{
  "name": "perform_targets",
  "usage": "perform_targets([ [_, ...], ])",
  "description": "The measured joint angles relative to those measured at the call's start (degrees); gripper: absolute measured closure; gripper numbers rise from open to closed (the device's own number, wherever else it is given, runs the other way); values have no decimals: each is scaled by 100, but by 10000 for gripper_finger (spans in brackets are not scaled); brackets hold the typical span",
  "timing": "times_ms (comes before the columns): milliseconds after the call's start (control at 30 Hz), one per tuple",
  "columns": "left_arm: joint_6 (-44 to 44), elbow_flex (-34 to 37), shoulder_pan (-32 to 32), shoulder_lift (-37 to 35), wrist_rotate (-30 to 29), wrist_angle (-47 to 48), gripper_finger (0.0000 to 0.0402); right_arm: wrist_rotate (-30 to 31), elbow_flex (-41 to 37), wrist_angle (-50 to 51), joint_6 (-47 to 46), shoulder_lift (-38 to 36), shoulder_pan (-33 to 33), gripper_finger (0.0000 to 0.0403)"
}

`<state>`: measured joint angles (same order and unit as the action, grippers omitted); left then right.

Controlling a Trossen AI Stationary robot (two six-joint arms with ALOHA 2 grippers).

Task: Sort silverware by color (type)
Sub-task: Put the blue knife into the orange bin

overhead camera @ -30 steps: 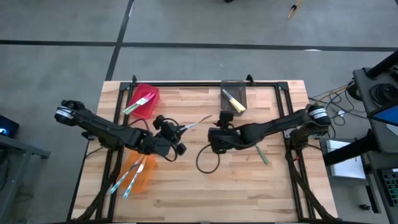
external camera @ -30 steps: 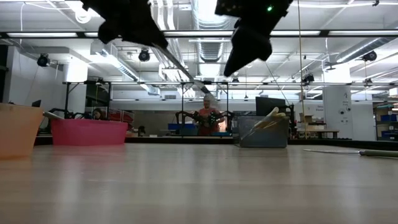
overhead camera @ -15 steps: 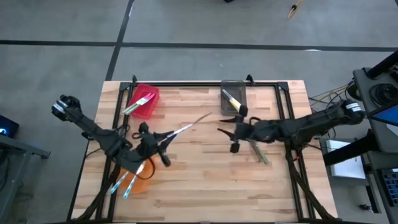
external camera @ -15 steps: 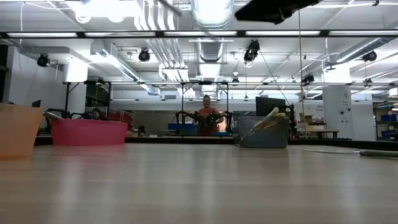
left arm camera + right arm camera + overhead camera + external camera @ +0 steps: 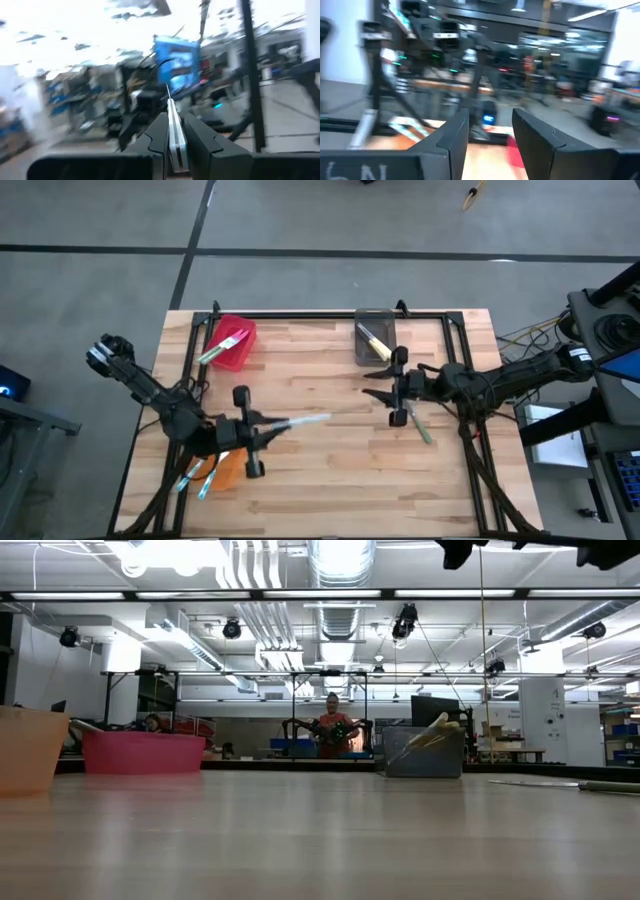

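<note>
We worked over a wooden table [image 5: 330,470] carrying three bins: a red bin [image 5: 235,348] at the far left with green-handled knives [image 5: 222,348] in it, a grey bin [image 5: 376,340] at the far middle holding yellow-handled ones, and an orange bin [image 5: 232,468] near the left arm with blue-handled knives [image 5: 196,476] poking over its rim. Our left gripper [image 5: 262,430] hung just beside the orange bin, fingers pinched tight on a light-blue-handled knife [image 5: 300,422] that stuck out level toward the table's middle. Our right gripper [image 5: 385,383] hovered right of centre with fingers spread and empty, near one green-handled knife [image 5: 420,426] lying loose on the wood. We judged these knives light, stiff and slick on the metal, best gripped across the plastic handle.
</note>
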<state>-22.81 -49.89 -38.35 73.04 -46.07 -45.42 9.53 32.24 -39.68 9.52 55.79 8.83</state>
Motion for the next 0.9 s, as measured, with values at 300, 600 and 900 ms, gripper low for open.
perform_targets([
  [300, -373, 11, 60, 385, 161, -291, 378, -1576, 228, -15, -696, 13, 1, 259],
  [600, -350, 11, 112, 693, -297, -626, 378, -1561, 228, -156, -657, 15, 6, 259],
  [900, -113, 11, 232, 927, -440, -713, 378, -1601, 228, -267, -521, 17, 190, 259],
])
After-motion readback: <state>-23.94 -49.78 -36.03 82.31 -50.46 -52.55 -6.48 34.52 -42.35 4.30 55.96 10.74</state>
